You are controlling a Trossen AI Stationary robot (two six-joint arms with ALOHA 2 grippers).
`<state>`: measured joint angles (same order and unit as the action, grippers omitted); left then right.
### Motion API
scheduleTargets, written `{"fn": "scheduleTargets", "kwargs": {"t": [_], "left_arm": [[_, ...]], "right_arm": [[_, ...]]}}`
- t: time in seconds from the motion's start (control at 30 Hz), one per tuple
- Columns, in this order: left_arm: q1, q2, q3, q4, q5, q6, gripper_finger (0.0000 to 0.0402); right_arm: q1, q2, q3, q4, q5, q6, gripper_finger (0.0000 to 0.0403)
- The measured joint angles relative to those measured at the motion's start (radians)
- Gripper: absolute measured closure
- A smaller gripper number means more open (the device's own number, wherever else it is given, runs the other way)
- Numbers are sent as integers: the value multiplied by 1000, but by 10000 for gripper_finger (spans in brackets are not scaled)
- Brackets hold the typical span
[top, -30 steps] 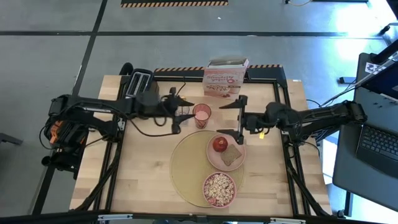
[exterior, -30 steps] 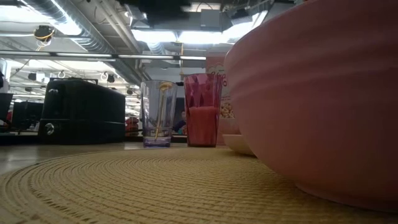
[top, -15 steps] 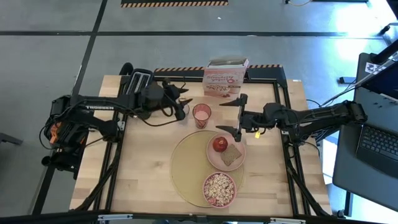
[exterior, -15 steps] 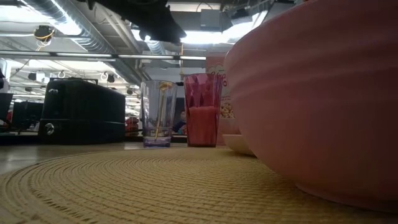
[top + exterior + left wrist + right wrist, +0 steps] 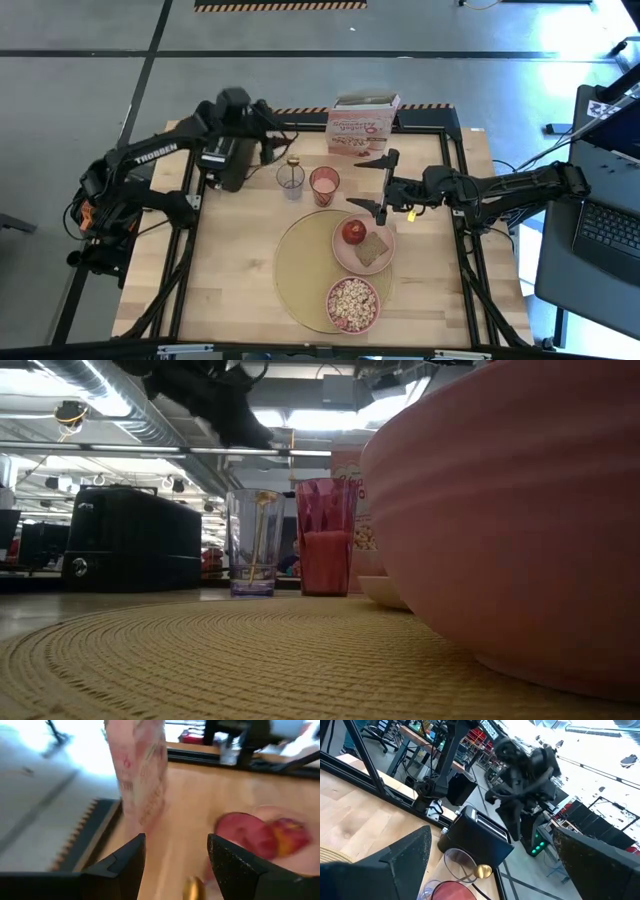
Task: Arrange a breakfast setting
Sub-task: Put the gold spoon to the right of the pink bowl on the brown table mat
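Both grippers are hovering with jaws open: left gripper (image 5: 262, 128) part open near the worktop's far edge, right gripper (image 5: 372, 183) spread wide beyond the pale pink plate (image 5: 363, 243).

On the wooden tabletop (image 5: 235, 260), a black toaster (image 5: 222, 140) sat at ten o'clock and a pink-and-white cereal box (image 5: 362, 128) at twelve. A clear glass (image 5: 291, 180) stood just beside a pink tumbler (image 5: 324, 185) near the centre. A laptop (image 5: 608, 235) lay at three o'clock, off the tabletop.

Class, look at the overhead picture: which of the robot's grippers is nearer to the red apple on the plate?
Right. The right gripper hangs just beyond the red apple; the left gripper is raised near the toaster, well away.
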<state>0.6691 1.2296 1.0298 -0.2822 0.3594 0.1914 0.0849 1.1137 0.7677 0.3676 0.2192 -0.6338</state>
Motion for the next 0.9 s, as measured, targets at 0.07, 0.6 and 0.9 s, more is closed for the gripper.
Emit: {"fn": "scheduleTargets", "kwargs": {"t": [0.07,0.6,0.9], "left_arm": [[72,19,0,-38,144,-25,198],[210,318,0,-91,511,-4,198],[211,334,0,-90,644,25,198]], "right_arm": [[0,0,0,3,0,0,17],[0,0,0,24,-1,-2,17],[0,0,0,-1,13,-2,17]]}}
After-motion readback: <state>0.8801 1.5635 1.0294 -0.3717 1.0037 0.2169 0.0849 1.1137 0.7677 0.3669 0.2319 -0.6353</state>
